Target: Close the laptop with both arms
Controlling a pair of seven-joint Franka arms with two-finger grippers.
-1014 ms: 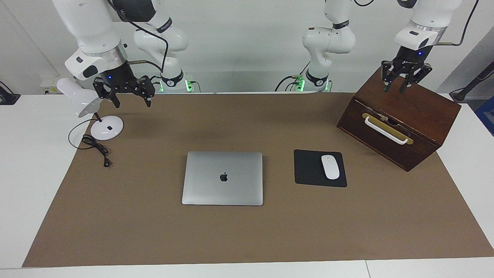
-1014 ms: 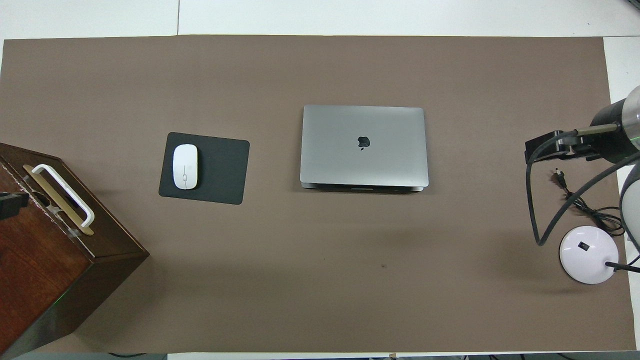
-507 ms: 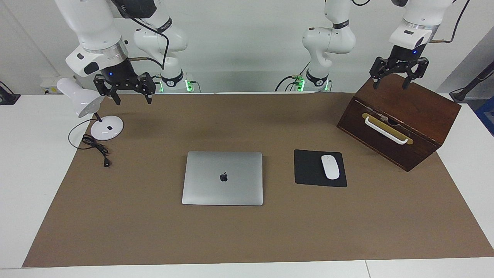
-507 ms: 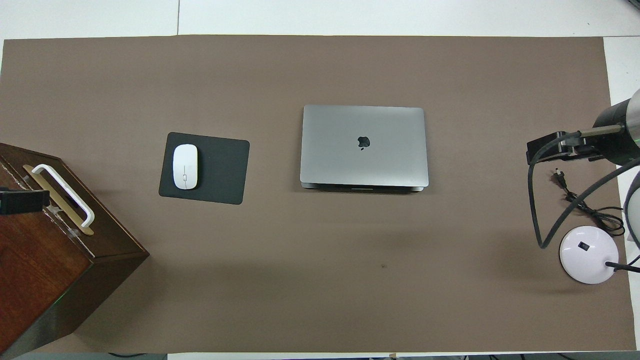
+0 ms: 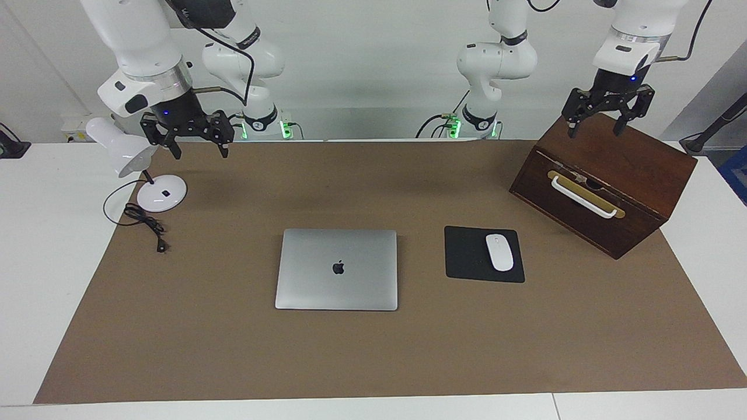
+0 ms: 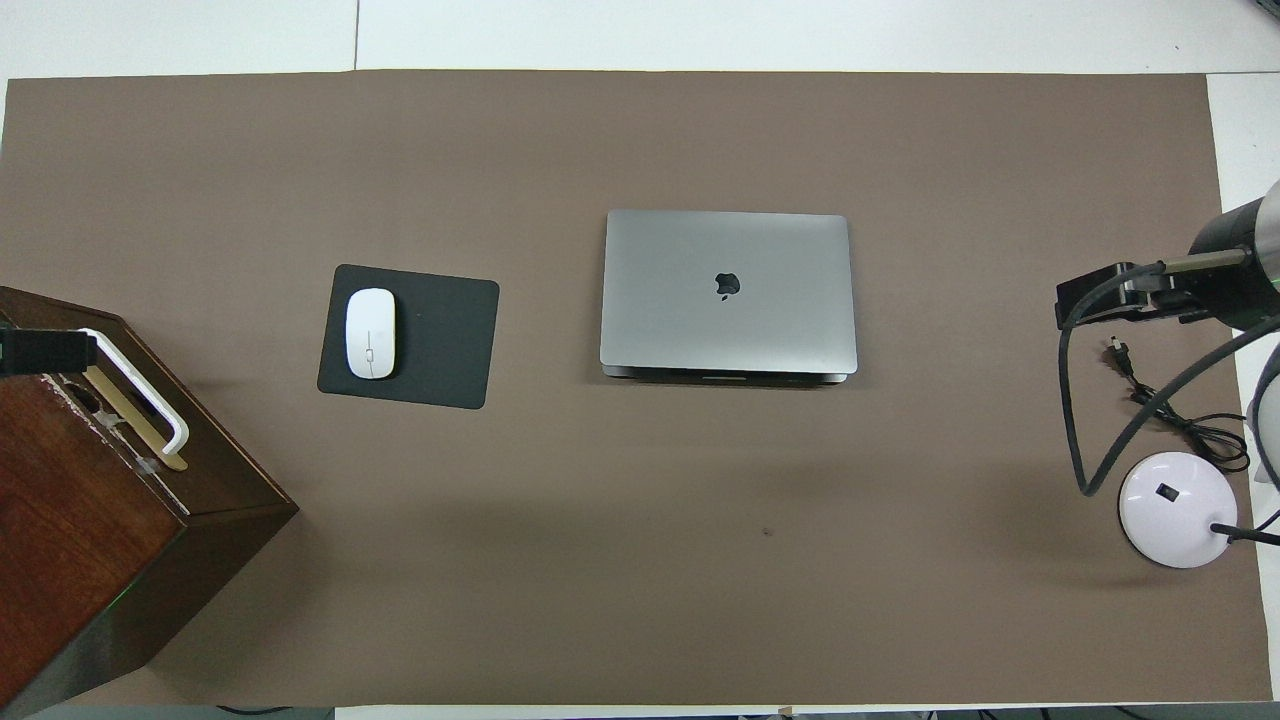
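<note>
Surface: white table (image 5: 35,245) under a brown mat (image 5: 373,356), against a pale wall.

Landmark: laptop (image 5: 337,269), mid-mat, lid shut flat, silver-grey, logo up.

Toward the left arm's end from the laptop: black mouse pad (image 5: 467,256) bearing a white mouse (image 5: 499,252); wooden box (image 5: 607,175) with a white handle.

Toward the right arm's end: white desk lamp (image 5: 157,195), coiled cord.

Left gripper (image 5: 601,125): over the box, fingers spread, empty.

Right gripper (image 5: 198,151): raised beside the lamp, fingers spread, empty.
</note>
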